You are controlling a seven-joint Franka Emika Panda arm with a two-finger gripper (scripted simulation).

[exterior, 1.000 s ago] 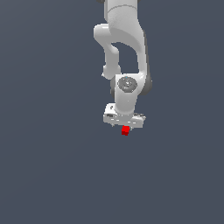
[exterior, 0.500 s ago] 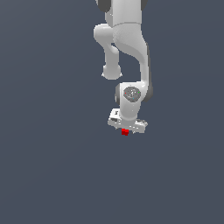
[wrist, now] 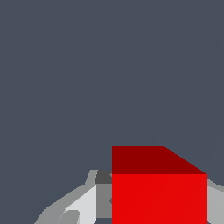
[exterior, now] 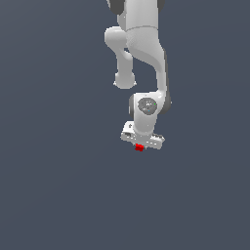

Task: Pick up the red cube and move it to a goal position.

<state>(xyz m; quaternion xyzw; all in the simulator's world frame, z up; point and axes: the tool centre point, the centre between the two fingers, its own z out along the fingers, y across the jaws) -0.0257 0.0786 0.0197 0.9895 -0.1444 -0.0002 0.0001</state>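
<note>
The red cube [exterior: 139, 147] is a tiny bright red block just under the white hand of my arm in the exterior view. My gripper [exterior: 140, 146] is shut on it; the fingers are mostly hidden behind the hand. In the wrist view the red cube [wrist: 159, 192] fills the near part of the picture, with one grey-white finger [wrist: 83, 205] against its side and the edge of the other finger [wrist: 215, 203] at the opposite side. Only plain grey ground shows beyond the cube.
The white arm [exterior: 141, 53] reaches down from the top of the exterior view. A plain dark grey surface [exterior: 58, 185] lies all around.
The hand has tilted and swung a little toward the exterior view's right while the cube stayed about where it was. The cube now shows less below the hand than before.
</note>
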